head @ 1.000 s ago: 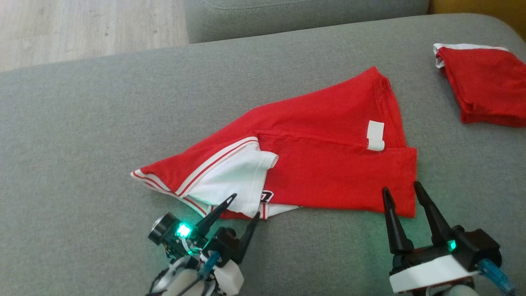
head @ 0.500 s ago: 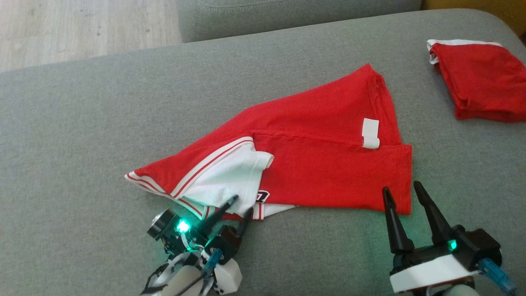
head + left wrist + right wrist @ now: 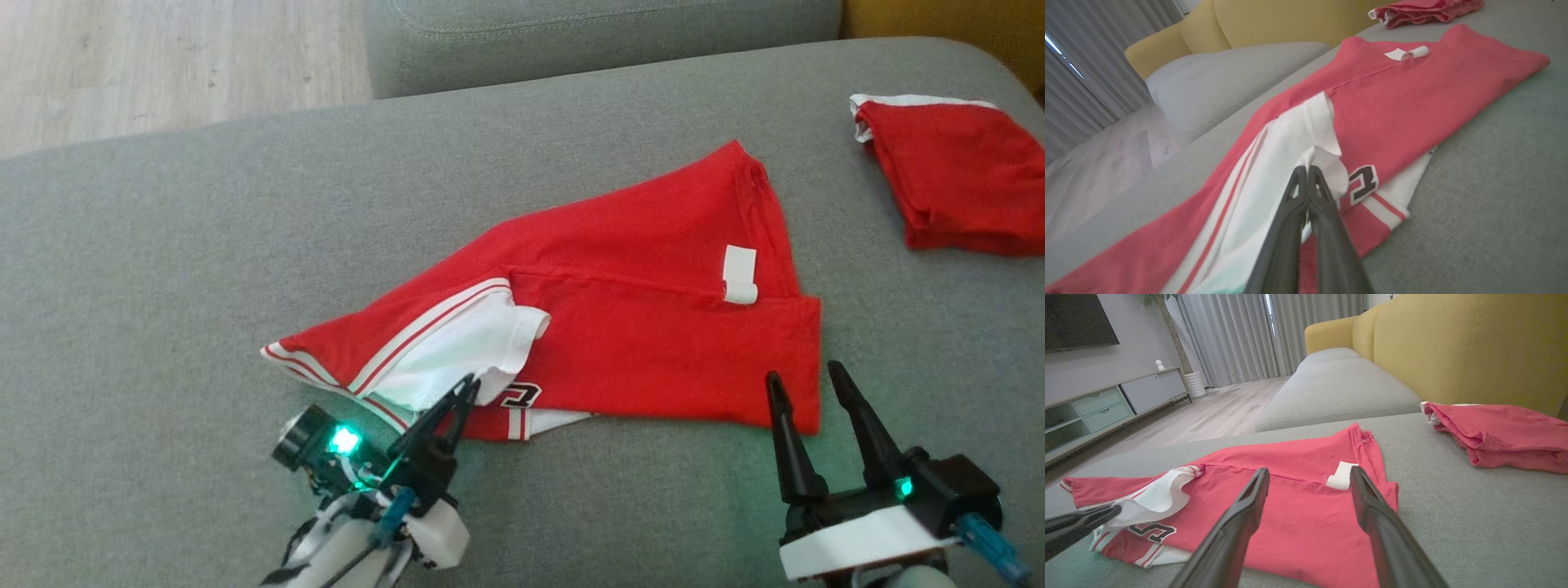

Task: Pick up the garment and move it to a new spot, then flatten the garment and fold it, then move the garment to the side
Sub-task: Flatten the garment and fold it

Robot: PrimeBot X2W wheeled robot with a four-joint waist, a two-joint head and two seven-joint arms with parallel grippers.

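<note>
One garment (image 3: pixel 653 343) lies long axis left-to-right, tapering leftward; left hand (image 3: pixel 468 387) pinches its white flap (image 3: pixel 465 343), right hand (image 3: pixel 802 374) spread.

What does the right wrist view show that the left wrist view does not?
Right wrist view: the open right gripper, a low cabinet and a dark screen. Left wrist view: a close look at the left gripper shut on the white sleeve. Both: the red garment, its white label, the folded garment beyond, and the grey cushion.

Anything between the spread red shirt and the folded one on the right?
No, only bare grey cushion separates the red shirt and the folded garment; the head view shows it.
</note>
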